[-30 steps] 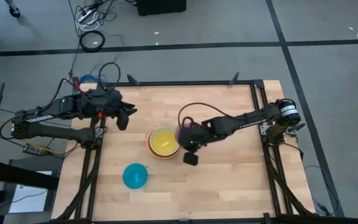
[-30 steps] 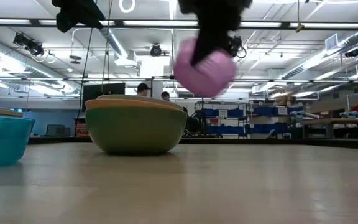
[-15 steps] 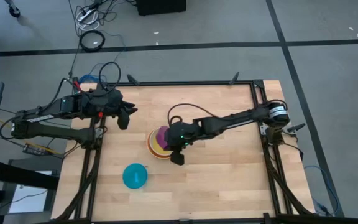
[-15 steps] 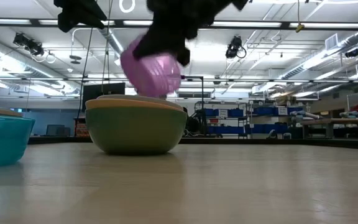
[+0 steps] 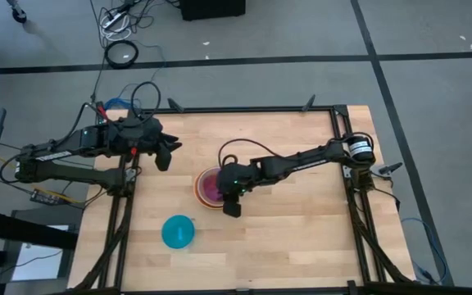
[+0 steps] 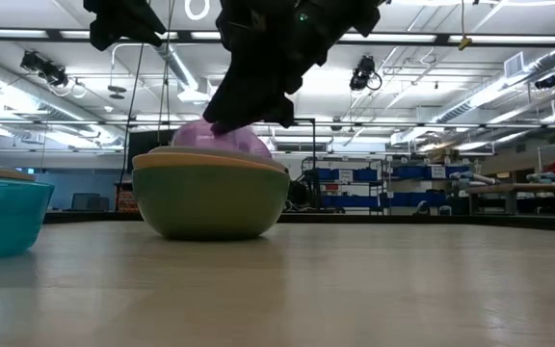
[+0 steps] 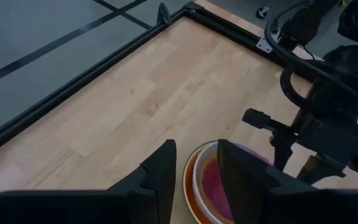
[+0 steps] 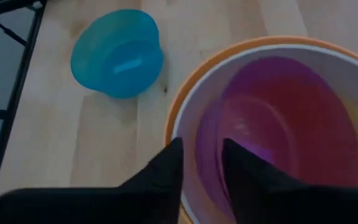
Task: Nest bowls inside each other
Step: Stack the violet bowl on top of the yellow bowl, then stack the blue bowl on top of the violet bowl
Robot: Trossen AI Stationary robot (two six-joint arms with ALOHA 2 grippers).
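Observation:
A stack of bowls stands mid-table: a green bowl (image 6: 210,198) outermost, then an orange rim (image 8: 179,99) and a white rim (image 8: 188,118). The purple bowl (image 8: 278,118) sits innermost, its top showing above the stack (image 6: 222,136). My right gripper (image 8: 202,146) hovers over the stack's near-right side (image 5: 220,183), open, astride the purple bowl's rim. A blue bowl (image 5: 179,232) rests alone on its base toward the near left. My left gripper (image 5: 165,156) hangs open above the far left, holding nothing. My right gripper comes slanting down from the table's right, one finger (image 8: 247,171) inside the purple bowl and the other (image 8: 166,171) outside its near rim (image 8: 205,134). Whether either finger touches that rim I cannot tell. The bowl rests in the stack.
A black frame (image 5: 334,147) borders the wooden tabletop. Bare wood lies to the right of and nearer than the stack (image 5: 301,238). The blue bowl (image 6: 3,217) stands left of the stack in the low view.
My right gripper has carried the purple bowl toward the table's left edge and down, tipping forward as it went. The bowl hung tilted in the air beside the stack a second ago. It now sits inside the stack with only its top showing above the rims.

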